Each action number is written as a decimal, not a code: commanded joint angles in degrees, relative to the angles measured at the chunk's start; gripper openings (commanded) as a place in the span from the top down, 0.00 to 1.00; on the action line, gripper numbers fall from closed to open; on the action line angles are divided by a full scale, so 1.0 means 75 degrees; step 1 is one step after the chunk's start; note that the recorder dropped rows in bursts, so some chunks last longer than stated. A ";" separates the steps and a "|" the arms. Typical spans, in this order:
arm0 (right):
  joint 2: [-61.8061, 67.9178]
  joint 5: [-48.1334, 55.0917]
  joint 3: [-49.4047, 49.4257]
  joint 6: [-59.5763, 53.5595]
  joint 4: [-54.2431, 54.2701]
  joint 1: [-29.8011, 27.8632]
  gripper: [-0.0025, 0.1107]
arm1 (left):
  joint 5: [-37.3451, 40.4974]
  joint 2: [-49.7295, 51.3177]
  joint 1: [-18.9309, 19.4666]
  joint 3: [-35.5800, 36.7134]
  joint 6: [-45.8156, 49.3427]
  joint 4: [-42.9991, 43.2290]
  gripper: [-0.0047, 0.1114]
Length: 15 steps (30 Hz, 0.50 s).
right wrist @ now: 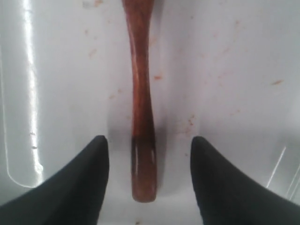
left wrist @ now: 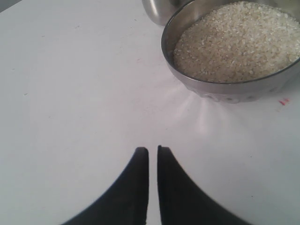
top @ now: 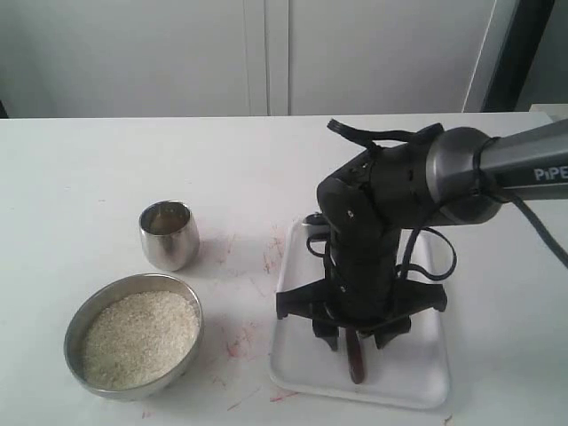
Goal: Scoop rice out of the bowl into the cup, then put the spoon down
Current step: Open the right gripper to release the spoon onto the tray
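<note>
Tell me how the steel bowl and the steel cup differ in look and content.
The bowl is wide and shallow; the cup is small and narrows at its rim. The bowl is nearly full of rice; the cup shows none that I can see. The bowl's outside looks brushed, the cup's shiny. Both are round steel, upright on the white table.

spoon (right wrist: 140, 93) reddish-brown | rice (top: 138, 337) off-white | bowl (top: 133, 278) silver | cup (top: 169, 247) silver | tray (top: 417, 377) white
</note>
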 commanded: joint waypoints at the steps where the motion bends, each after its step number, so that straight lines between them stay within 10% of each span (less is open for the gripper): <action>1: -0.0578 -0.0098 0.0019 0.0188 -0.0256 -0.0042 0.53 | 0.0265 -0.0023 0.0000 0.0070 -0.0043 0.0011 0.84; 15: -0.2484 -0.0088 0.0019 0.0106 -0.0256 -0.0042 0.53 | 0.0265 -0.0023 0.0000 0.0070 -0.0043 0.0011 0.84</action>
